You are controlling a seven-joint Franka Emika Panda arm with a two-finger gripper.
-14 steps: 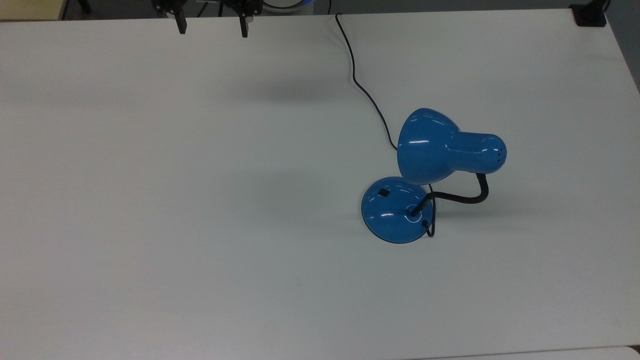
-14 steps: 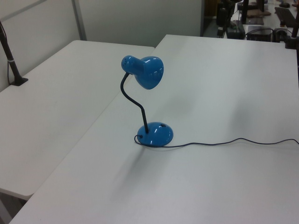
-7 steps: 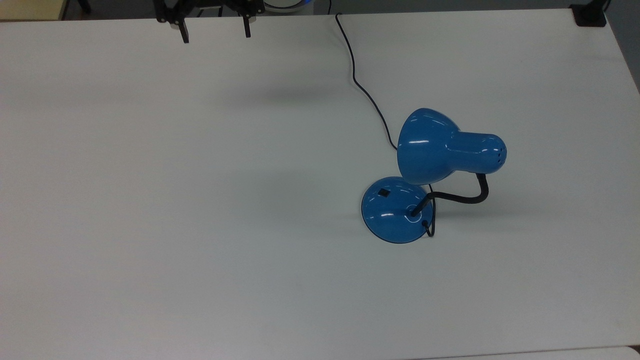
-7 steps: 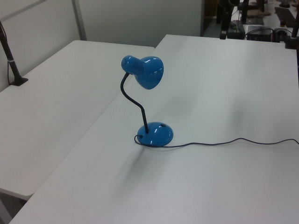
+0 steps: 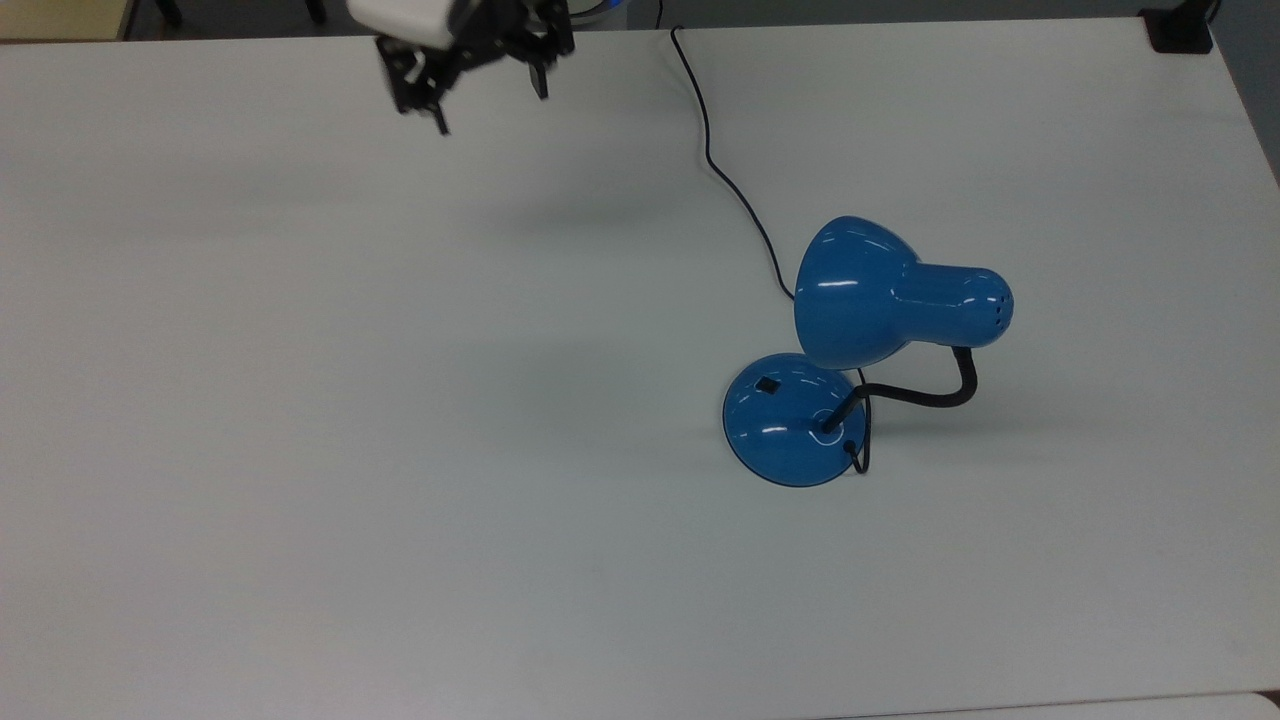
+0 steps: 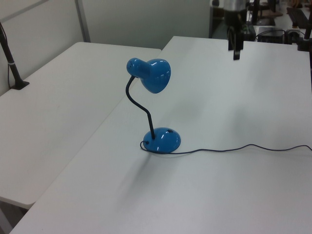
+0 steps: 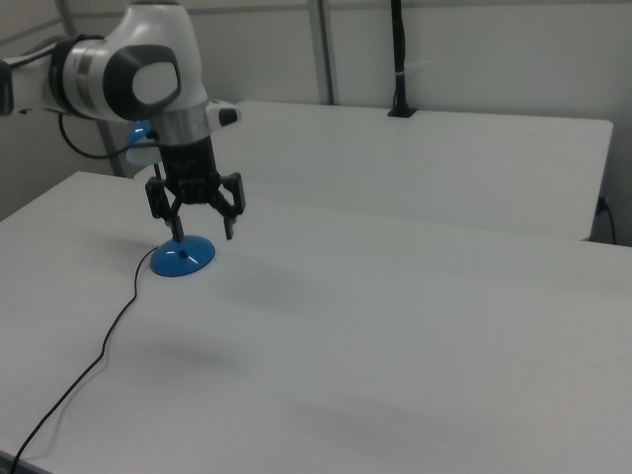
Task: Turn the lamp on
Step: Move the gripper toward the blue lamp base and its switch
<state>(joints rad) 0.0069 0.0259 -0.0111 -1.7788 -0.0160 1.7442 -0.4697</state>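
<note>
Pincer [image 5: 490, 108] hanging above the white counter [image 5: 300, 400] near the top view's upper edge, fingers pointing down, spread wide, gripping nothing. In the right view, pincer [image 7: 202, 234] carried on a white arm [image 7: 138, 74] bending in from the right view's left, wrist turned straight down, two black fingers [image 7: 229, 222] well apart. In the left view, pincer [image 6: 236, 48] seen edge-on at the far end of the counter [image 6: 219, 185], held clear of the surface. Blue desk lamp [image 5: 870, 330] standing well apart from the pincer, down and to the top view's right of it; round base [image 5: 785, 425] flat on the counter, small black switch [image 5: 767, 384] on the side of the dome nearer the pincer. Black gooseneck [image 5: 925, 395] curving up to the bell shade [image 5: 850, 295]. Black cord [image 5: 715, 165] running from the base toward the counter edge, passing to the top view's right of the pincer. In the left view, lamp [image 6: 155, 107] upright, nearer the camera than the pincer, unlit.
</note>
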